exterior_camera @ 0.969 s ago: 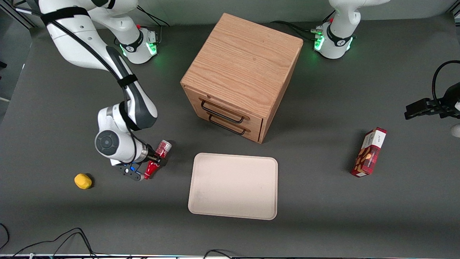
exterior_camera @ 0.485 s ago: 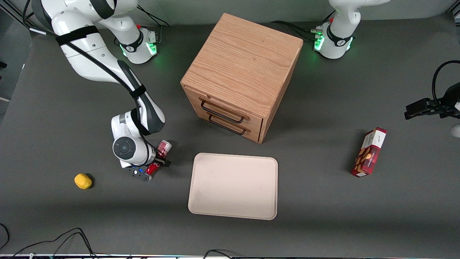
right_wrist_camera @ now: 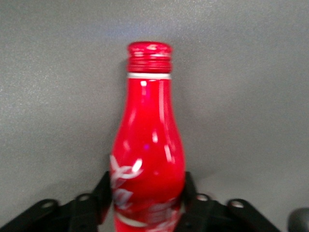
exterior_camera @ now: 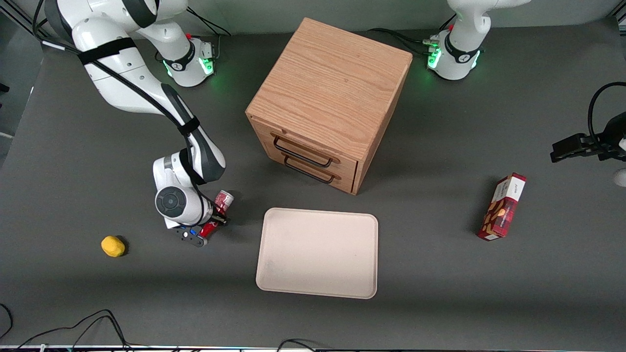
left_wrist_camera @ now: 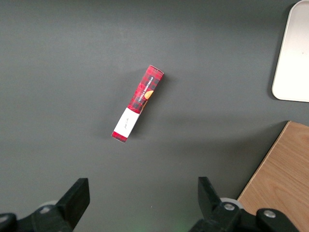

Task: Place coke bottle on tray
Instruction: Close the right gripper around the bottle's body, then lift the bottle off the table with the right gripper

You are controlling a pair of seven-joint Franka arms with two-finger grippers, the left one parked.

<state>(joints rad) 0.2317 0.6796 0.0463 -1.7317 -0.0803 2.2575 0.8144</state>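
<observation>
- Dark grey tabletop (exterior_camera: 440,303), working arm's end: coke bottle (exterior_camera: 216,214) lies on its side, just off tray (exterior_camera: 318,252) short edge.
- Gripper (exterior_camera: 211,221) closing across bottle body w/ fingers (right_wrist_camera: 104,191) either side; long axis runs base-away, cap toward cam.

Wood cabinet (exterior_camera: 328,102), snack box (exterior_camera: 502,207), lemon (exterior_camera: 112,246)

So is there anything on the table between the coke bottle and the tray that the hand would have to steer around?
Nothing visible. The hand is closing on the coke bottle, which lies beside the tray with only bare table between them. The wooden drawer cabinet stands farther from the front camera, off that line.
</observation>
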